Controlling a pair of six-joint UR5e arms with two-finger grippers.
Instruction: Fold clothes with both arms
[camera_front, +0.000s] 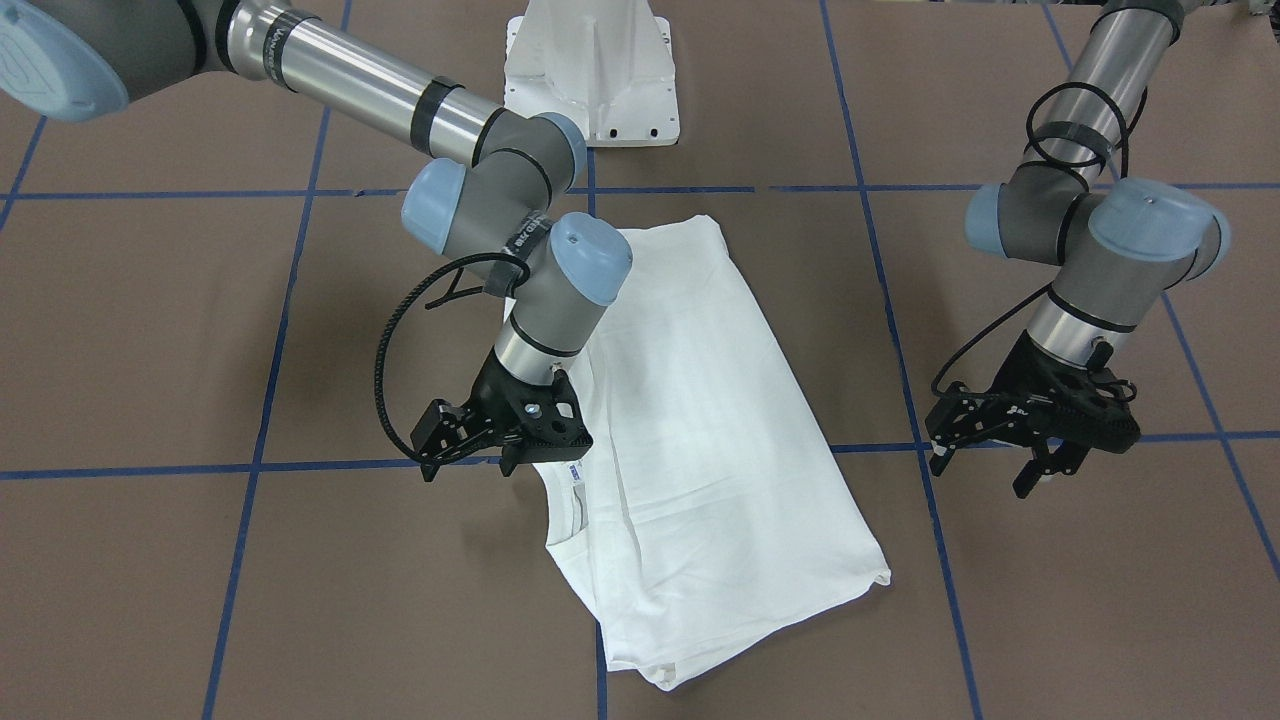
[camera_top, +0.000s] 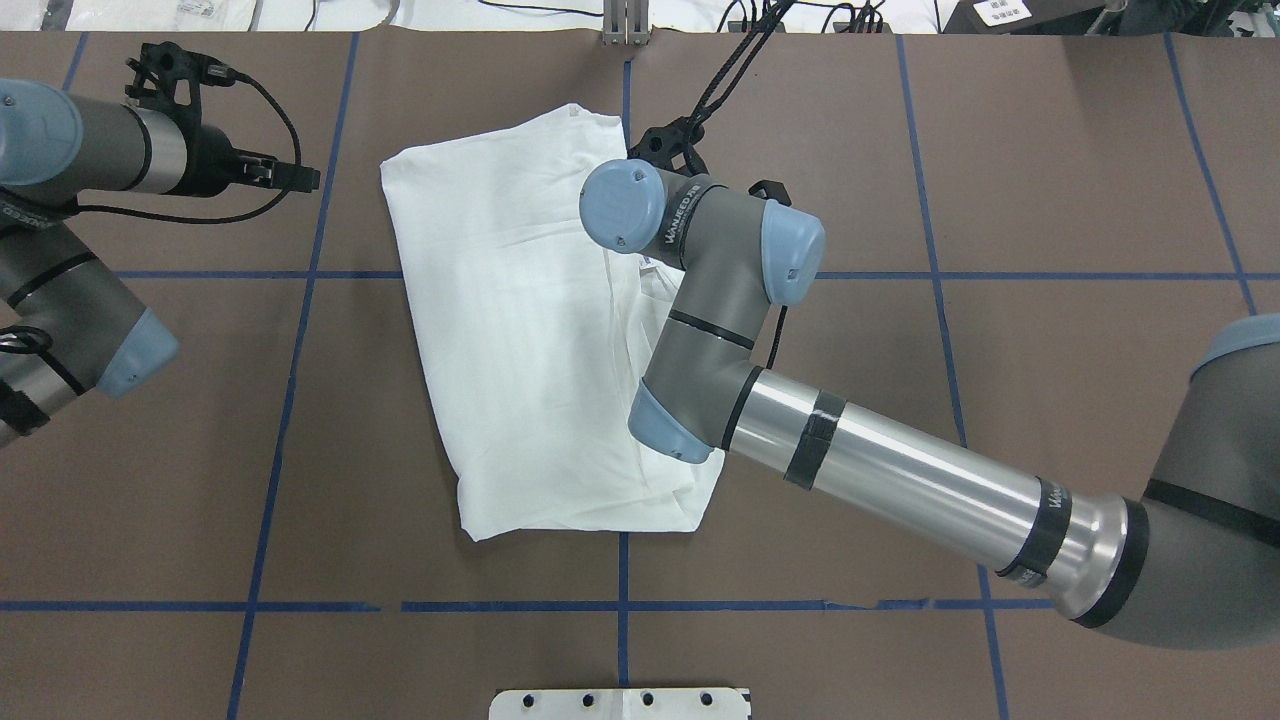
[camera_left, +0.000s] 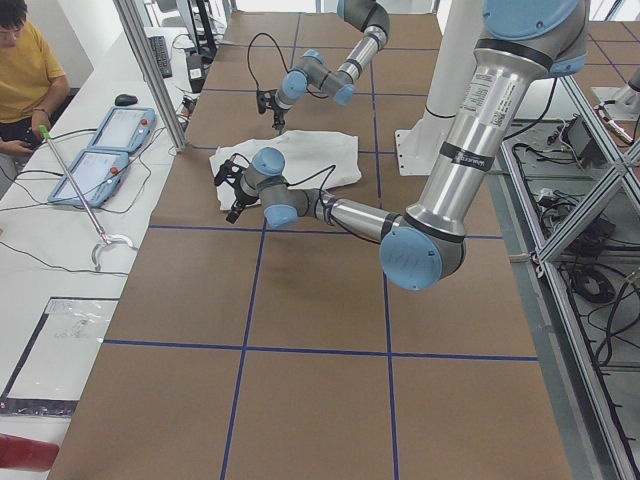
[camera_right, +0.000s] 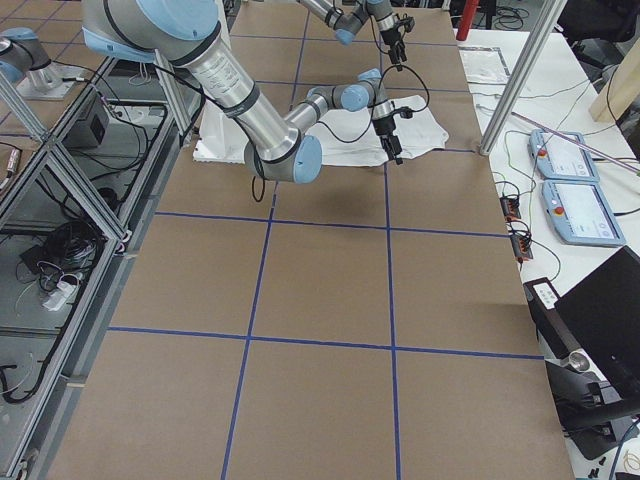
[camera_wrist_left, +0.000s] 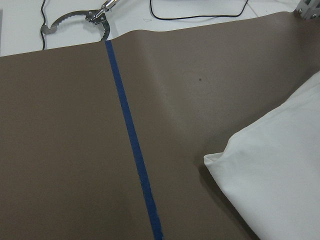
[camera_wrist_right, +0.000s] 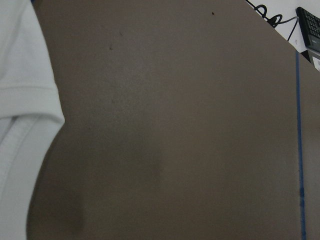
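White shirt (camera_front: 700, 430) lies folded in a slanted rectangle on the brown table (camera_front: 150, 330); right gripper (camera_front: 470, 463) spread, empty, at its neckline edge; left gripper (camera_front: 985, 472) spread, empty, well apart.

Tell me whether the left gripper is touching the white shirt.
Apart. The front-facing view shows the left gripper open, off to the side of the white shirt, with bare brown table between them.

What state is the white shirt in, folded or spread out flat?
Folded. The shirt lies as a narrow rectangle on the table, no sleeves sticking out, with stacked layers showing along its edges.
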